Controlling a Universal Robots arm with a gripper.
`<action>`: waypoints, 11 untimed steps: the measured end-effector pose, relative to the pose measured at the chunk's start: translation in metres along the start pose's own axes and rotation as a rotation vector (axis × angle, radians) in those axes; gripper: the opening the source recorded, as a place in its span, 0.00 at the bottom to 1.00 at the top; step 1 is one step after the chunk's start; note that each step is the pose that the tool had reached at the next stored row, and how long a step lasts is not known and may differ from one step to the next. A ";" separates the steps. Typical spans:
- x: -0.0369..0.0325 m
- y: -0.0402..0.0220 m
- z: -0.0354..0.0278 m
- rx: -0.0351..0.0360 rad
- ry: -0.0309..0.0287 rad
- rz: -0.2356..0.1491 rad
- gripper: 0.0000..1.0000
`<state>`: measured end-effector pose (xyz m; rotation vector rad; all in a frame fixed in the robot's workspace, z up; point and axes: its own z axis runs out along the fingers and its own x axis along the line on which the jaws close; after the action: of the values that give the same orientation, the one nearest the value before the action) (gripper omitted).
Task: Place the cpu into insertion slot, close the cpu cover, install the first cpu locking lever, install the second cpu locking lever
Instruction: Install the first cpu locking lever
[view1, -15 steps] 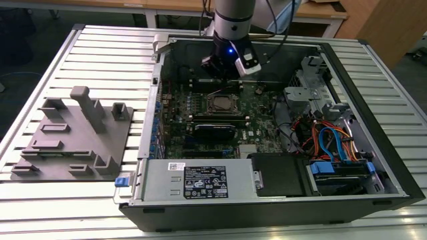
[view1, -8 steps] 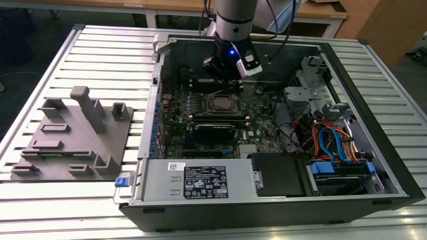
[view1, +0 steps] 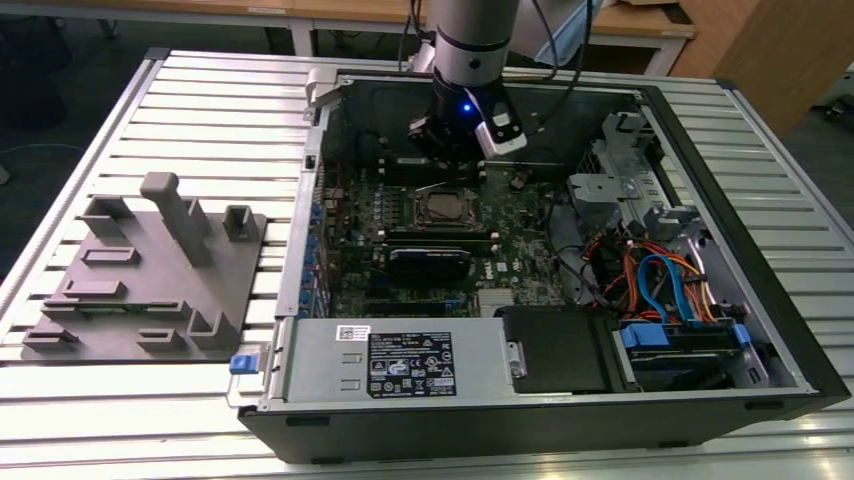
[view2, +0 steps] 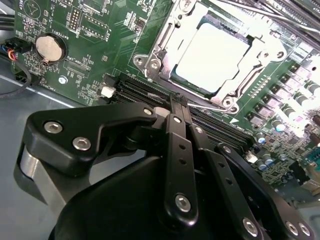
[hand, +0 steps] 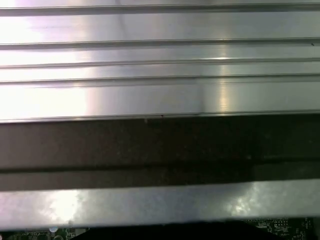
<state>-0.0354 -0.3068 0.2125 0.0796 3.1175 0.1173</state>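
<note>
Gripper (view2: 177, 102) with jaws pressed together, holding nothing, hovering just off the memory slots (view2: 210, 122). Cpu (view2: 212, 52) seated in insertion slot (view2: 150, 62), at one o'clock from fingertips, under cpu cover (view2: 255, 55).

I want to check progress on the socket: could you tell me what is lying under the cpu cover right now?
The cpu shows through the cpu cover window, seated flat. The insertion slot beneath it is covered, so its contacts cannot be seen.

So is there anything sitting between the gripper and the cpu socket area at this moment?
Only the thin rod of a cpu locking lever. In the second wrist view the gripper, fingers pressed together and empty, hangs near the memory slots, beside the insertion slot. The cpu already sits inside, with the cpu cover lying over its edges. The space between is otherwise open.
</note>
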 end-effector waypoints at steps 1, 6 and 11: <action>-0.0005 0.0000 0.0005 0.0001 0.0000 0.000 0.10; -0.0023 -0.0002 0.0037 0.0000 0.0000 0.000 0.10; -0.0035 -0.0003 0.0070 0.0001 0.0000 0.000 0.10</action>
<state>-0.0317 -0.3068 0.2055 0.0798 3.1175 0.1172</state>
